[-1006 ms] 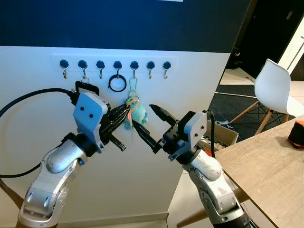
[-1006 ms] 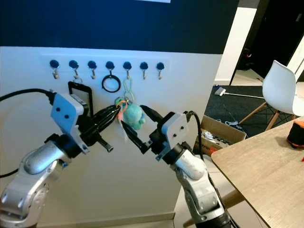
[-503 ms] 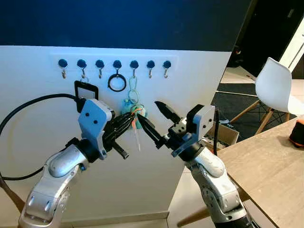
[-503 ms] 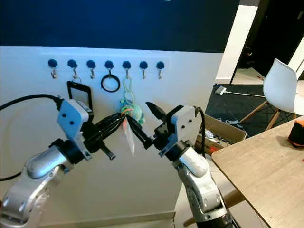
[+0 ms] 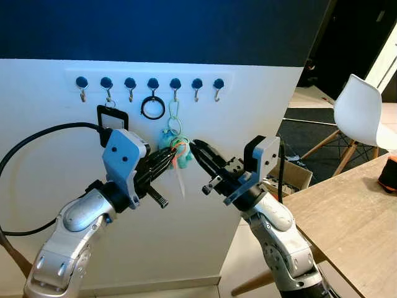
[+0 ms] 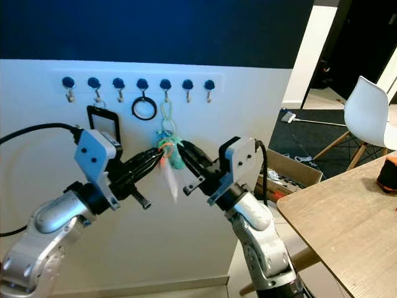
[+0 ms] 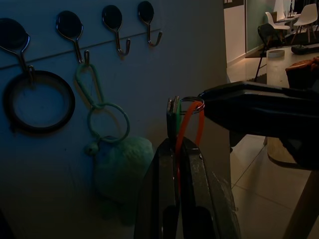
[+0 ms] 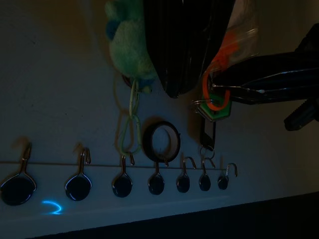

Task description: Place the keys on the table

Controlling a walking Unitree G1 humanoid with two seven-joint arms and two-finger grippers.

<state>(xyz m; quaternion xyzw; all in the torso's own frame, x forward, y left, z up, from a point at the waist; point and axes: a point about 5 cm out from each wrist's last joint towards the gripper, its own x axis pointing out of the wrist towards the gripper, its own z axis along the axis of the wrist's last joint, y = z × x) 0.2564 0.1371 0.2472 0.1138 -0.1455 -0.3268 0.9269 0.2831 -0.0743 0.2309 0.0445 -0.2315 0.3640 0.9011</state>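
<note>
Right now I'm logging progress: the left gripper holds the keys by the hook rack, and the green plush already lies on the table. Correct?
Not quite. The green plush hangs from the hook rack, not on the table, as the left eye view shows. The left gripper does hold the keys.

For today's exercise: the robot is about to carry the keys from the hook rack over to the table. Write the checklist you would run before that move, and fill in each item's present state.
1. Left gripper shut on the keys: ok, the orange loop sits between its closed fingers.
2. Keys off the hook rack: ok, they hang from the gripper, apart from the hooks.
3. Right gripper holding the keys too: cannot tell; its tips meet the key ring.
4. Green plush toy free of the keys: cannot tell; it hangs from its hook just behind them.
5. Table has bare wood nearby: ok.
</note>
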